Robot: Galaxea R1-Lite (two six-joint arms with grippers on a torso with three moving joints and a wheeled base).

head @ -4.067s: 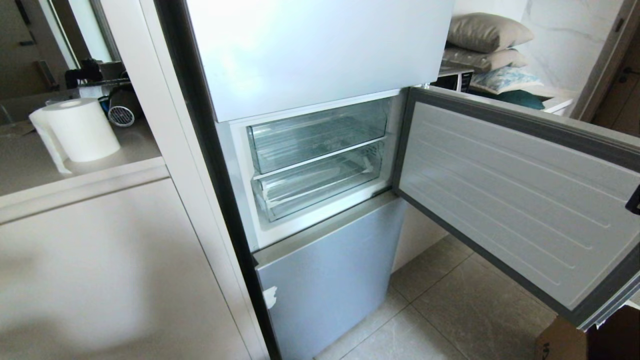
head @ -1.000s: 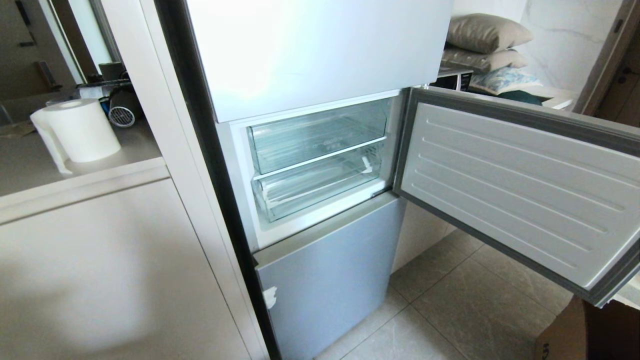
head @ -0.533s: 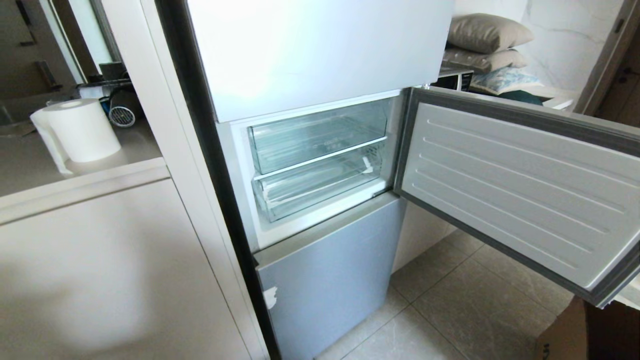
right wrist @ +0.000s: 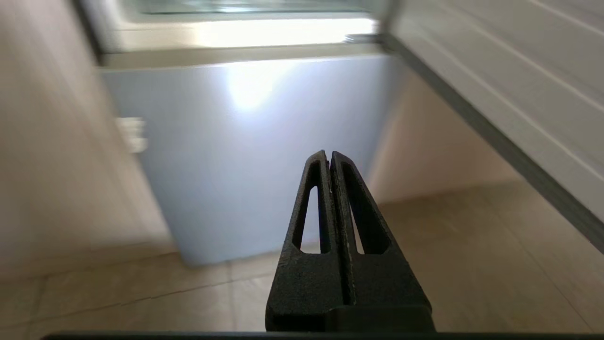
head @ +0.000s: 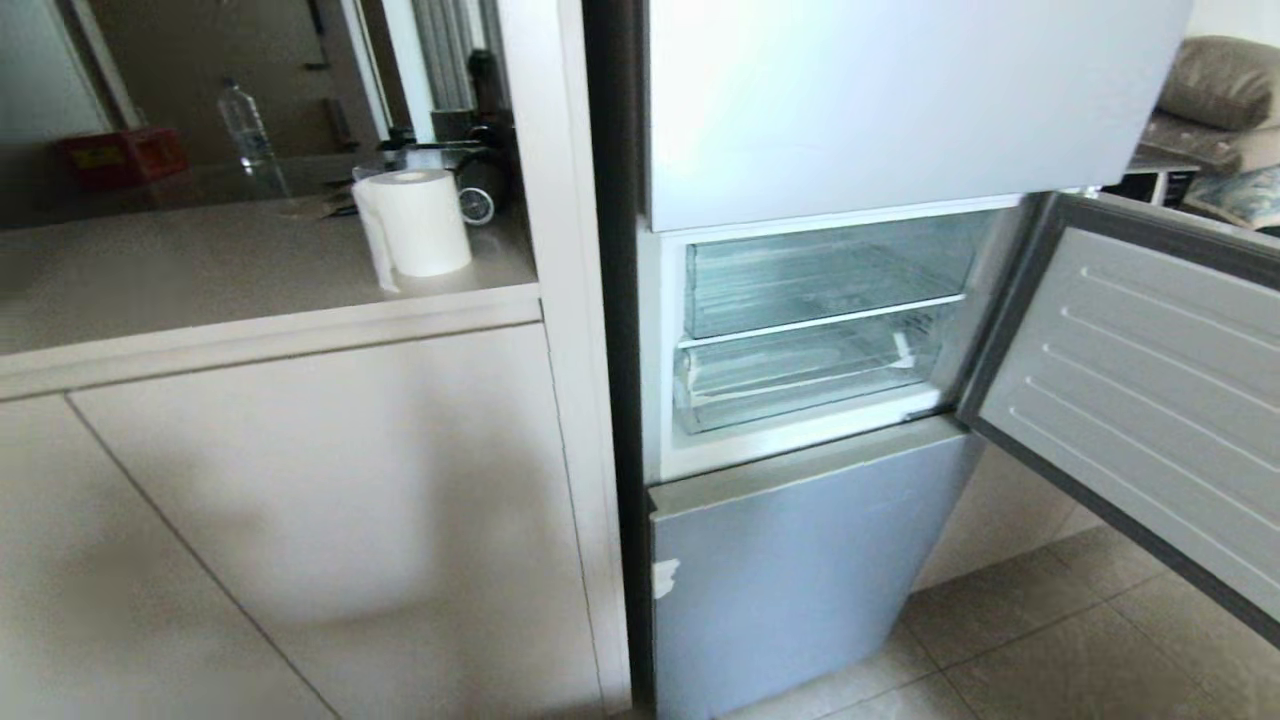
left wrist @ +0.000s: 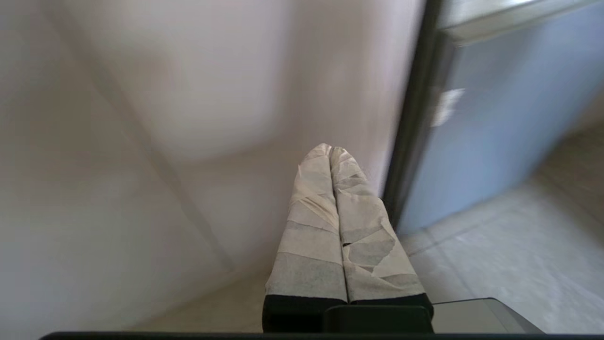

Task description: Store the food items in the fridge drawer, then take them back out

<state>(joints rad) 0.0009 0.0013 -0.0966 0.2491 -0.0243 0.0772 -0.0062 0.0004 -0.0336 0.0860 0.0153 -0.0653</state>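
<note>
The pale blue-silver fridge (head: 900,100) stands right of centre in the head view with its middle door (head: 1150,400) swung open to the right. Inside, the fridge drawer (head: 800,375) is the lower clear bin, pushed in and empty, under another clear bin (head: 820,275). No food items show in any view. Neither arm appears in the head view. My left gripper (left wrist: 330,150), its fingers wrapped in pale tape, is shut and empty, low before the beige cabinet (left wrist: 188,94). My right gripper (right wrist: 329,155) is shut and empty, low before the fridge's bottom front (right wrist: 245,151).
A beige counter (head: 250,270) left of the fridge carries a paper towel roll (head: 420,222), a plastic bottle (head: 245,125) and a red box (head: 120,158). Cushions (head: 1225,80) lie at the far right. The open door overhangs the tiled floor (head: 1050,640).
The whole head view has shifted: the fridge now sits further right and more of the counter shows, so the camera has turned left. The door and drawers stand as before.
</note>
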